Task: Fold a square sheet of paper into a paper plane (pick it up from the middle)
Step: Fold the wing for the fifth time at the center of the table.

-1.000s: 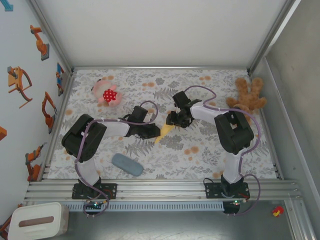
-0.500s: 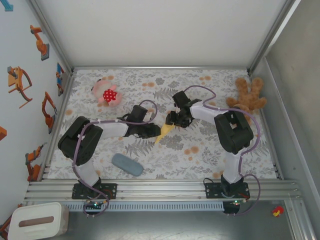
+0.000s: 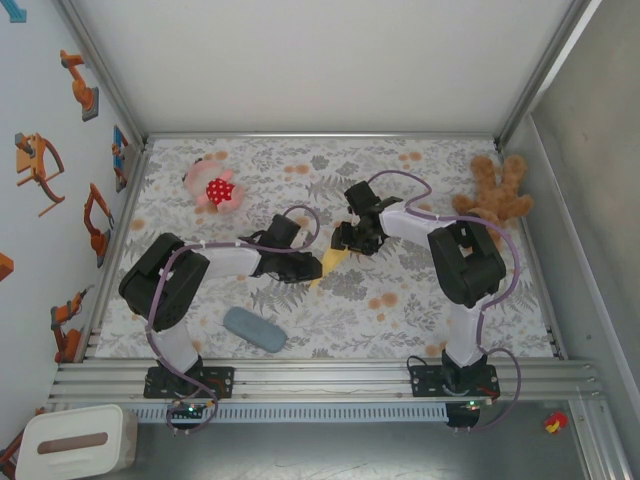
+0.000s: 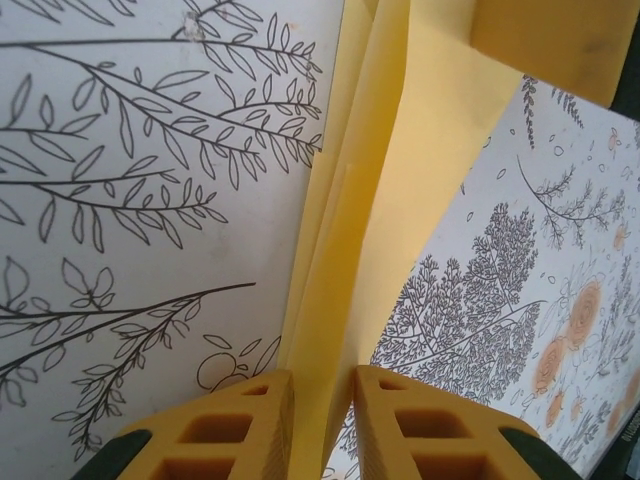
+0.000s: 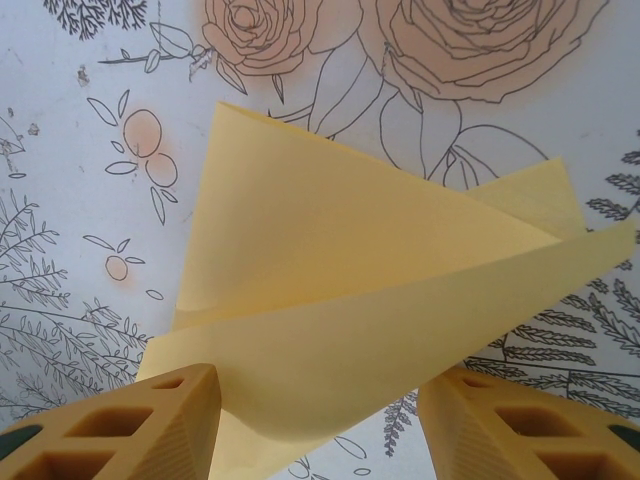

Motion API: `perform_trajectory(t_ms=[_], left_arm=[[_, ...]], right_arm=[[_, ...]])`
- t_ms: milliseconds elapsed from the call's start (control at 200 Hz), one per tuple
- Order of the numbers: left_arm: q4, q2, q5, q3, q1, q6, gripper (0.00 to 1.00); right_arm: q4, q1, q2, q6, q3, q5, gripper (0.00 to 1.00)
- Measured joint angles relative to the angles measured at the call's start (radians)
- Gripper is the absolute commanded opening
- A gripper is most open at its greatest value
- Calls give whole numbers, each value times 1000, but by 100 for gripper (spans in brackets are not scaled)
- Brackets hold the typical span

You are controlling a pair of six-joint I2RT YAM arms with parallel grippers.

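The left gripper (image 4: 322,385) has its jaws pinching the folded yellow paper (image 4: 400,180); the right gripper (image 5: 320,385) straddles it, jaws wide open.

Left gripper (image 4: 322,390) pinched nearly closed (right gripper (image 5: 320,390) spread wide).

- Folded yellow sheet (image 3: 327,266): creases too small to read from above, ends covered by left gripper (image 3: 310,266) and right gripper (image 3: 344,247).
- Both wrist views cut it off at an edge.
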Motion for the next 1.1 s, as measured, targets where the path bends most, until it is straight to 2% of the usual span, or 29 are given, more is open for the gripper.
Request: perform_trajectory(t_ms=[501,601,761,901,1097], left_arm=[[-3,9,-37,9,-17,-2,19],[3,12,-38,9,-17,-8,19],[11,14,-38,9,-17,-13,18],[12,15,-38,9,-16,-17,18],[13,15,-37,8,-16,-19,18]], right_arm=[[3,-5,-16,0,-2,-12,57],[11,-20,-65,0,-36,-14,58],[50,-55,-224,0,-124,-33,58],[137,-58,-310,-2,-193,-98,50],[238,-34,-272,0,-238,-224,34]])
